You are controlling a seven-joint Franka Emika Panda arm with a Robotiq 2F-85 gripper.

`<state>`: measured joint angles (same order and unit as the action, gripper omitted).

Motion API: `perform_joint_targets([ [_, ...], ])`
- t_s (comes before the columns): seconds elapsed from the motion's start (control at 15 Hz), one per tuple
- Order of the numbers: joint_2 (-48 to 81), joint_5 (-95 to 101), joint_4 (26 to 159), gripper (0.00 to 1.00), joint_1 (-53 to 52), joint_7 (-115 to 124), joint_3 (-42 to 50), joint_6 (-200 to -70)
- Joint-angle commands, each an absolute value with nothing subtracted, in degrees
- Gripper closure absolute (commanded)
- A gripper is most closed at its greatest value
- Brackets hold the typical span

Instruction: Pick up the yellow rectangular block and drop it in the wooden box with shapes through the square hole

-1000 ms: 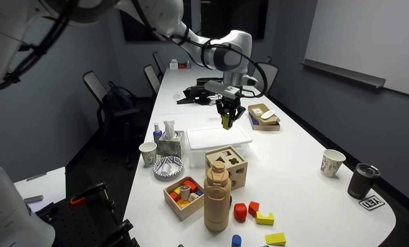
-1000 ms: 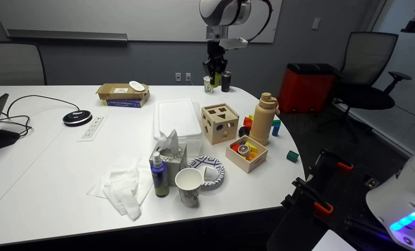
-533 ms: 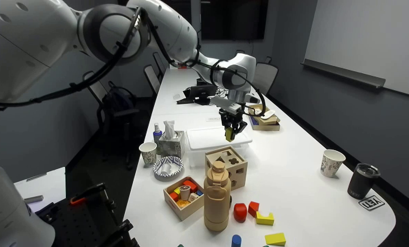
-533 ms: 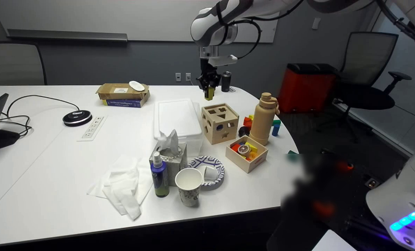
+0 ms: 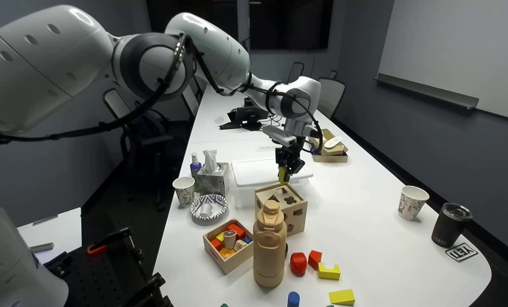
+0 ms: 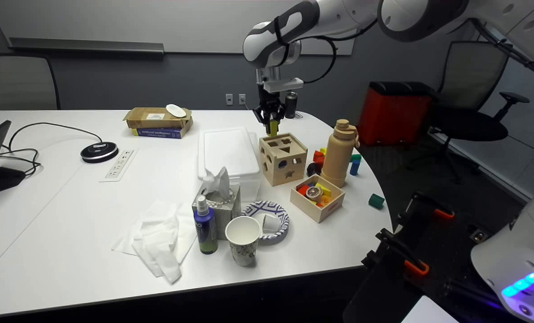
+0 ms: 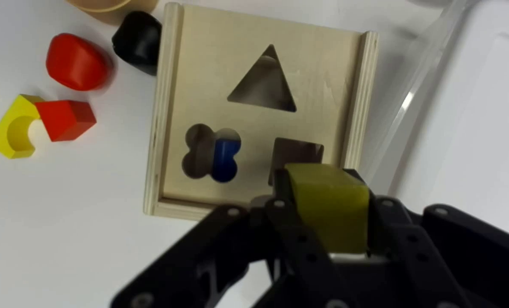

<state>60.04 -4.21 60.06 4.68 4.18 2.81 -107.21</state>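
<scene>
The block (image 7: 333, 209) is yellow, pincer (image 7: 324, 184) black, wooden box (image 7: 211, 64) beige, plate (image 6: 267, 206) blue-patterned.

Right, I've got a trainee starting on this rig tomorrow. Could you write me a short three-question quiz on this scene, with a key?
1. Short answer: in the wrist view, what bright colour shows through the clover-shaped hole in the top of the box?
2. Multiple choice: which opening in the box's top is nearest the claw? A) triangular; B) clover-shaped; C) square.
3. True or false: the claw is empty.

Key:
1. Blue.
2. C; in the wrist view the claw partly covers the square hole.
3. False; it holds the yellow block.
</scene>
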Motion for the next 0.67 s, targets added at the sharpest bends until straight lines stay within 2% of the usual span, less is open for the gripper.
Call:
perform_joint_targets([
  [0.0, 62.45, -3.76, 56.18, 0.92, 4.46, 7.31, 3.22, -103.74],
  [0.6, 64.72, -3.80, 54.81, 0.92, 4.63, 8.99, 3.39, -103.97],
])
